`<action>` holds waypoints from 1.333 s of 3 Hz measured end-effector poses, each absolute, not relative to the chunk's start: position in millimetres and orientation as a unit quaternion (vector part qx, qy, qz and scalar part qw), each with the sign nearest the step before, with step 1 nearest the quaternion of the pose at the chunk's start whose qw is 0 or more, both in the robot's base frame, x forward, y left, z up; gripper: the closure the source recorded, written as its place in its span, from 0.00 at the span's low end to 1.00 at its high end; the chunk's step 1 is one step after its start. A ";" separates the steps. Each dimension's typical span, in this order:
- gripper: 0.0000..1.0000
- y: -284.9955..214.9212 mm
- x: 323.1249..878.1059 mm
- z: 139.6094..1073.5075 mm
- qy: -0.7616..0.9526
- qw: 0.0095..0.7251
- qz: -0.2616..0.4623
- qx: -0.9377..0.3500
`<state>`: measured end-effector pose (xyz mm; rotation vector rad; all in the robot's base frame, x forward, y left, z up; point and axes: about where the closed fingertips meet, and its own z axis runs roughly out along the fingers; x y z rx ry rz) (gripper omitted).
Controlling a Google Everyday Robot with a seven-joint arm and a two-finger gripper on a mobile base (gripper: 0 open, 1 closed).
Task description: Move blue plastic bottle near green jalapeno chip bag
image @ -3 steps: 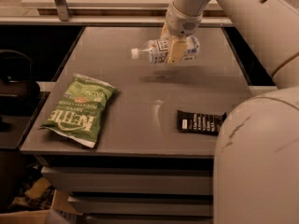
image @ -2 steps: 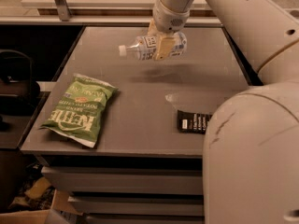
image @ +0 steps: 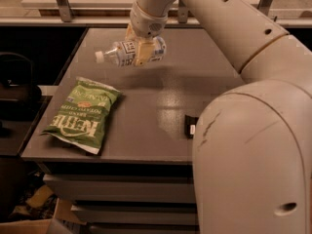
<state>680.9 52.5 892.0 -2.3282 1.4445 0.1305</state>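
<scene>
My gripper is shut on the blue plastic bottle and holds it on its side in the air above the grey table, white cap pointing left. The bottle is clear with a pale printed label. The green jalapeno chip bag, crinkled with white "Kettle" lettering, lies flat near the table's front left corner. The bottle hangs above and a little to the right of the bag's far end, apart from it.
A flat black snack wrapper lies at the right of the table, mostly hidden behind my arm, which fills the right side. A dark chair stands to the left. A shelf edge runs along the back.
My gripper has carried the bottle leftward and slightly nearer, from over the table's back right toward the chip bag. The bag and wrapper have not moved.
</scene>
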 end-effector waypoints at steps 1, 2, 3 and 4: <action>1.00 86.9 674.3 884.8 0.492 0.201 0.069 -0.844; 1.00 115.9 670.6 877.3 0.476 0.198 0.085 -0.853; 1.00 131.3 672.5 869.0 0.495 0.185 0.089 -0.845; 1.00 138.3 675.6 862.0 0.518 0.171 0.093 -0.833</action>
